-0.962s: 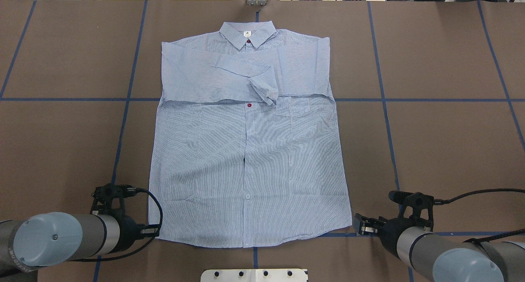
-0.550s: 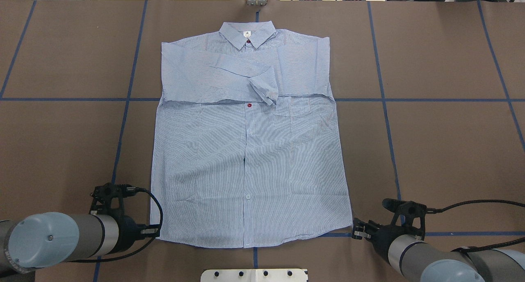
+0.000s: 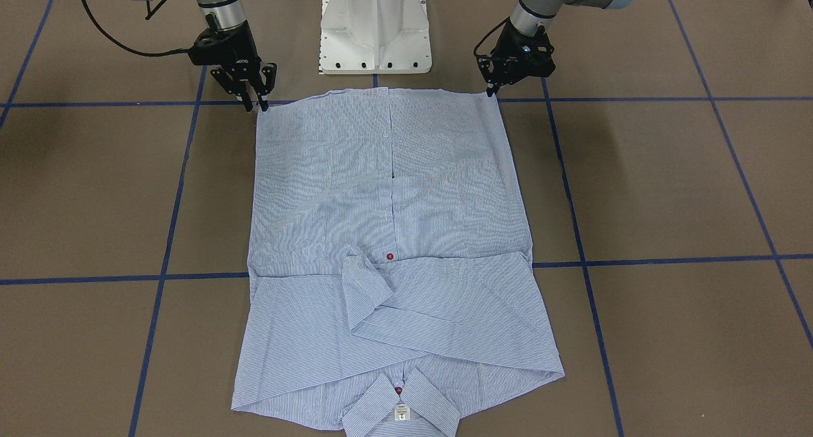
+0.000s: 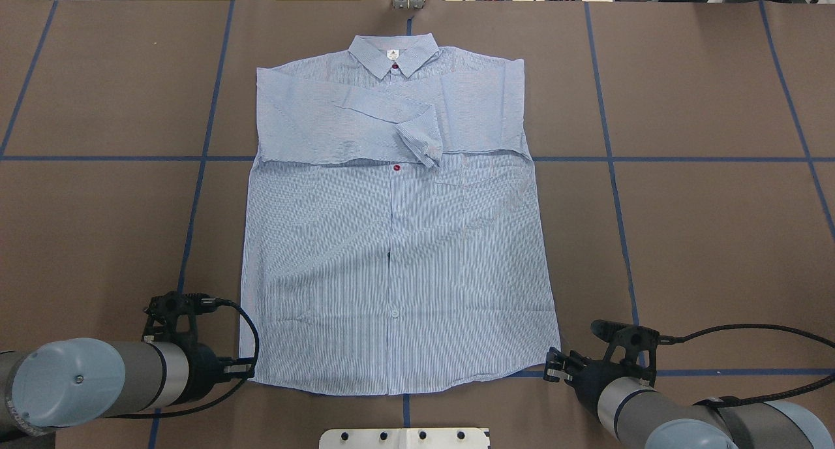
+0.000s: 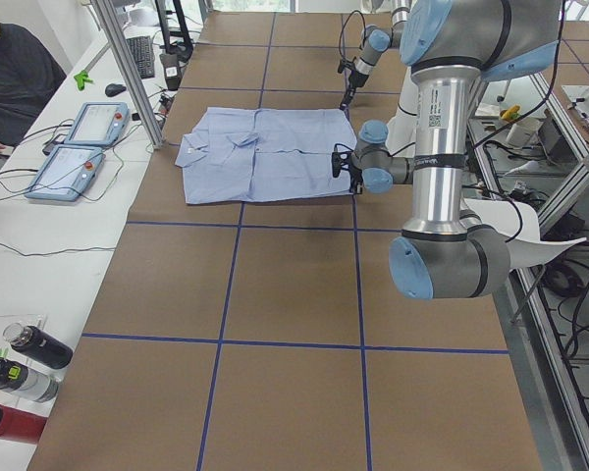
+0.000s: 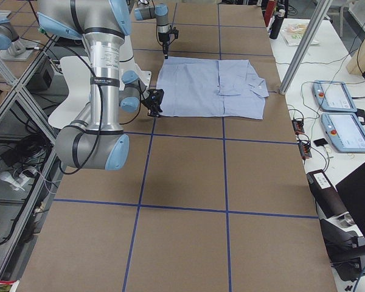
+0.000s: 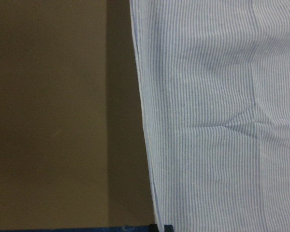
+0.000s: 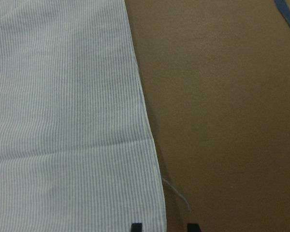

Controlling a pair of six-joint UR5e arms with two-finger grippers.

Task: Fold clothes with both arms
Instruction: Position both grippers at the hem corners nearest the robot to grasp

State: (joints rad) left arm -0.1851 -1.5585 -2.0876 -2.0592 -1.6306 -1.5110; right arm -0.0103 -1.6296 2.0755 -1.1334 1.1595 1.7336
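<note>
While the light blue, white-striped button-up shirt (image 4: 391, 240) lies flat on the brown paper-covered table (image 4: 704, 227), stretching away from the black left gripper (image 4: 242, 369) and right gripper (image 4: 551, 369) at its hem corners, with the white pedestal base (image 3: 375, 30) behind and between them, only the right wrist view shows the right one's fingertips (image 8: 137, 228) spread astride its corner, whereas the left one is shut.

The shirt (image 4: 391, 260) lies flat on the table (image 4: 685, 240), stretching away ahead of both pairs of fingers. Its hem (image 4: 391, 387) is the edge nearest them and its collar (image 4: 393, 53) the farthest. The left gripper (image 4: 241, 369) sits at the hem's left corner. At the right corner, the right gripper (image 4: 551, 369) has one fingertip (image 8: 136, 226) over cloth and the other over bare table. The sleeves (image 4: 365, 116) lie crossed on the chest, just short of the collar. The base (image 3: 375, 24) stands behind the fingers, between the grippers.
</note>
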